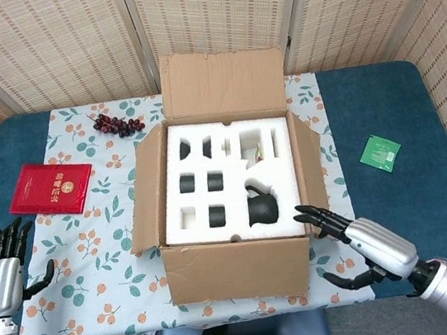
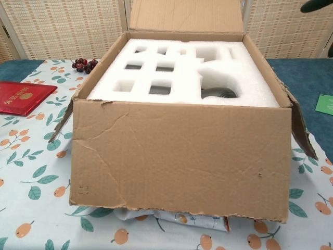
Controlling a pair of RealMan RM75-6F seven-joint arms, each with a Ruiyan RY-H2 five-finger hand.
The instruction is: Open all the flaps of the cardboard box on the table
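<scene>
Hovering with fingers spread and holding nothing: right hand [image 1: 358, 246] beside brown cardboard box [image 1: 229, 217] with flaps open, left hand [image 1: 3, 267] well apart.

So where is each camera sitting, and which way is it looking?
Head view: high above the table's near edge, looking down at the open brown cardboard box; shows the left hand and right hand.
Chest view: low at the table's near edge, facing the box's front flap; a dark tip top right may be a hand.
Both share the box, white foam insert, red booklet.
</scene>
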